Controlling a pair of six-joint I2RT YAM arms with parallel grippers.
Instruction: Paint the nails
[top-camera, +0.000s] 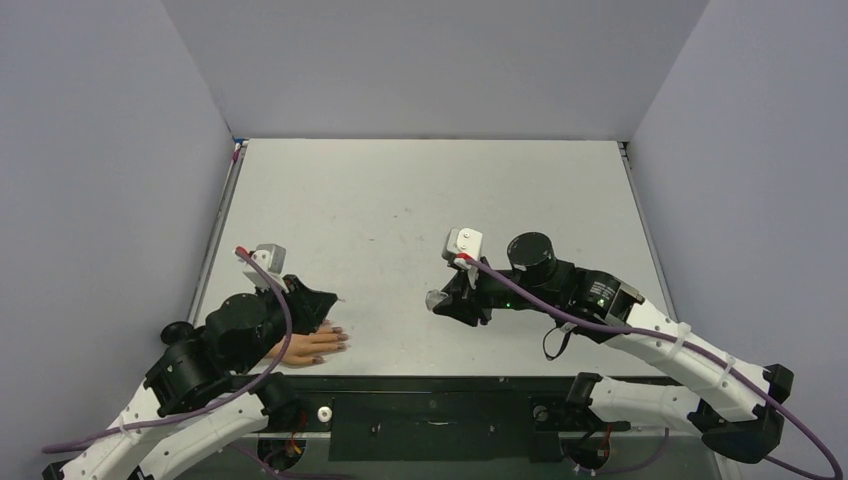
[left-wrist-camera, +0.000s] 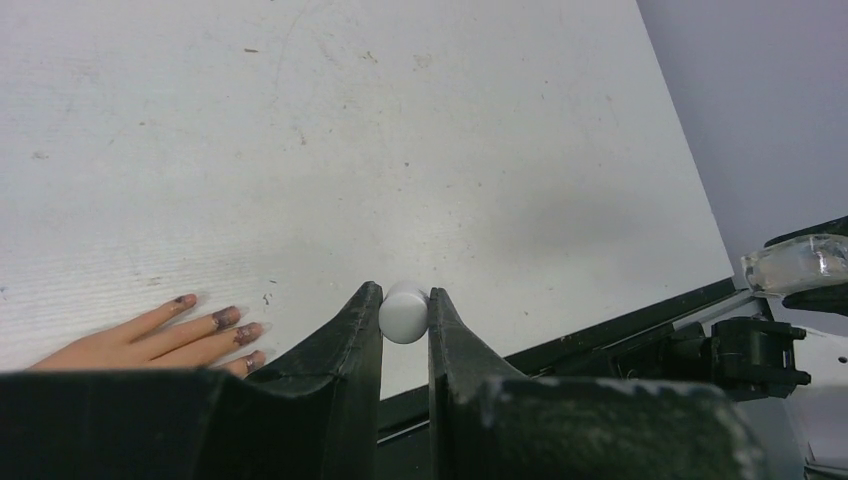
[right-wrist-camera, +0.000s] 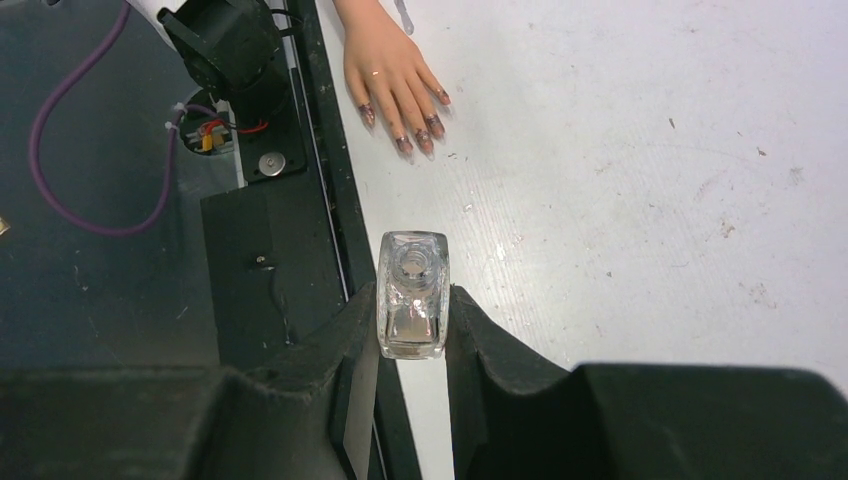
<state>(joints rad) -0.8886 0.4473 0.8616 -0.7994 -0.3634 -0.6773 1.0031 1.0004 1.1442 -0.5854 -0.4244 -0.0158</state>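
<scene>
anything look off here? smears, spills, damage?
Yes: the nails on the fake hand are patchy, dark polish smeared past their edges onto the fingertips. Small dark specks dot the table. The bottle in the right gripper is uncapped, a white cap in the left gripper; no spill shows.

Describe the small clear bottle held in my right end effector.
The small clear glass bottle is squarish, thick-walled, with a round open neck and no cap; contents unclear. The right end effector is shut on its flat sides, nothing else touching it. It hangs by the near edge of the white table, apart from the peach-coloured fake hand.
</scene>
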